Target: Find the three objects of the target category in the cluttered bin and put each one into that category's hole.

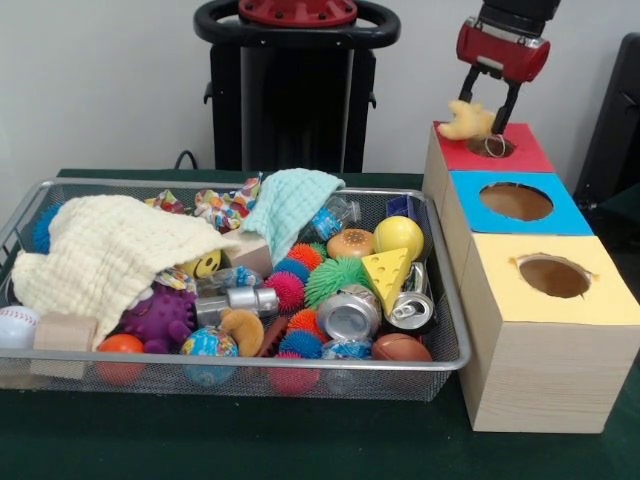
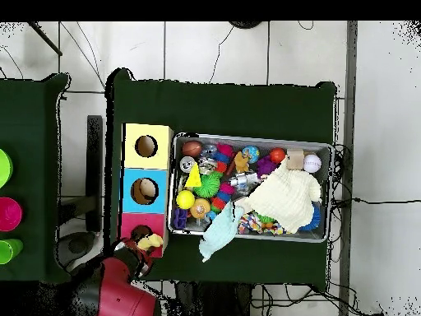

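My gripper point(image 1: 486, 112) hangs over the far box with the red top point(image 1: 525, 150), shut on a small yellow soft toy point(image 1: 467, 122). The toy dangles just beside that box's round hole point(image 1: 491, 147). In the overhead view the yellow toy point(image 2: 150, 241) lies at the edge of the red box point(image 2: 131, 222), with the gripper point(image 2: 138, 245) beside it. The wire bin point(image 1: 445, 360) holds a yellow cheese wedge point(image 1: 387, 270), a yellow ball point(image 1: 399, 236), a burger toy point(image 1: 350, 243), spiky balls and crushed cans point(image 1: 349, 313).
A blue-topped box point(image 1: 515, 201) and a yellow-topped box point(image 1: 553, 276), each with a hole, stand in line nearer than the red one. A cream cloth point(image 1: 100, 250) and a teal cloth point(image 1: 290, 205) cover part of the bin. Coloured cups point(image 2: 6, 214) sit on a side table.
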Robot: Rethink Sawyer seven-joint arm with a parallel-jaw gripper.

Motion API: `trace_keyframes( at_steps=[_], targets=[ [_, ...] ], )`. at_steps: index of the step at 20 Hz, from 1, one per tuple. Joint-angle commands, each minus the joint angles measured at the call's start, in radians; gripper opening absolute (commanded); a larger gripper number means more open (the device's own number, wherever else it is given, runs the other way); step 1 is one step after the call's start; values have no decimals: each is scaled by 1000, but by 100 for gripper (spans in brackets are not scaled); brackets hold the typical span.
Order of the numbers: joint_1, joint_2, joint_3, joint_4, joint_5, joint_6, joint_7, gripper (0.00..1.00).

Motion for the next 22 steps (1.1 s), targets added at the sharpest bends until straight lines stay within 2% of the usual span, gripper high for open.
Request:
trace_keyframes(
  at_steps=[1,14,17,19,22],
  targets=[
    [-33,33,65,-70,26,-43,230,100],
    [-17,42,36,-78,27,-16,238,100],
    [-49,8,88,-51,40,-44,242,100],
    [-50,-10,86,-45,43,-37,246,100],
    [-88,-48,129,-19,44,-66,237,100]
  ],
)
